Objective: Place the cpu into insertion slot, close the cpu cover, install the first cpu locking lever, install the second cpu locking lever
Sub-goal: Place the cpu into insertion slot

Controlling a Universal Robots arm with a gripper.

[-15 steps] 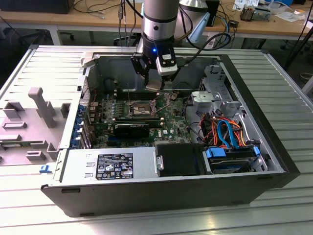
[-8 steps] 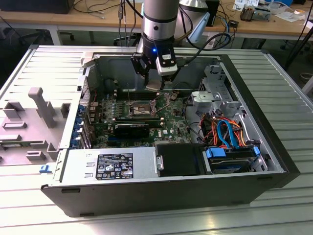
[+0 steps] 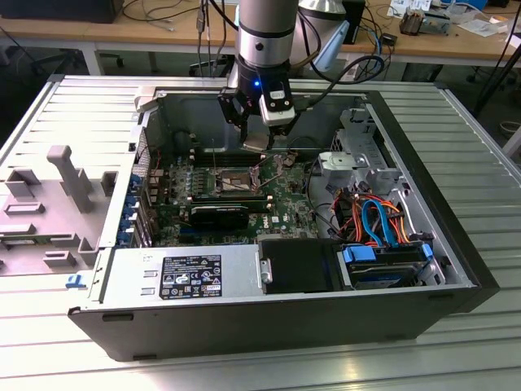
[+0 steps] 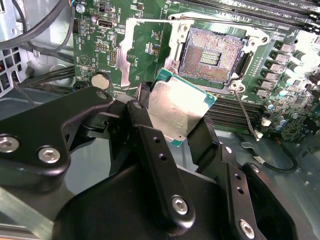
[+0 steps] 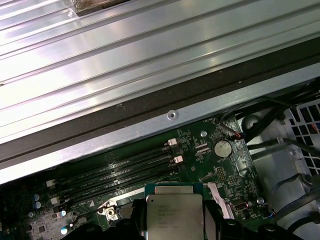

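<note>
Stage: first step in hand, as judged; the cpu [image 4: 176, 109] is carried and has not yet been seated.
Fingers: the gripper [image 3: 260, 140] is closed on the cpu. In the second wrist view, two opposite edges of the chip are clamped between the black fingers [image 4: 150, 140].
Cpu position: held in the air inside the open computer case [image 3: 269, 326], above the motherboard [image 4: 100, 50]. It sits near the insertion slot [image 4: 212, 50] but apart from it and off to one side.
Insertion slot: its gold-brown contact field is exposed and empty.
Cpu cover: the cpu cover [image 4: 122, 55] is swung open beside the slot, as far as can be told, and nothing is pressed down on the socket.
Locking lever: one thin wire lever [image 4: 246, 114] is seen released, angled away from the socket corner. The other cannot be made out with certainty.
Done: none of the four steps is complete, as judged.
Left: seating, cover closing and both levers.
Cpu appearance: flat and square, with a silvery-grey metal top on a green rim. It is tilted in the second wrist view, and faint print is visible on the lid in the first wrist view [image 5: 173, 215].
Surroundings: the case lies on its side on a ribbed metal worktop [image 3: 456, 358].
</note>
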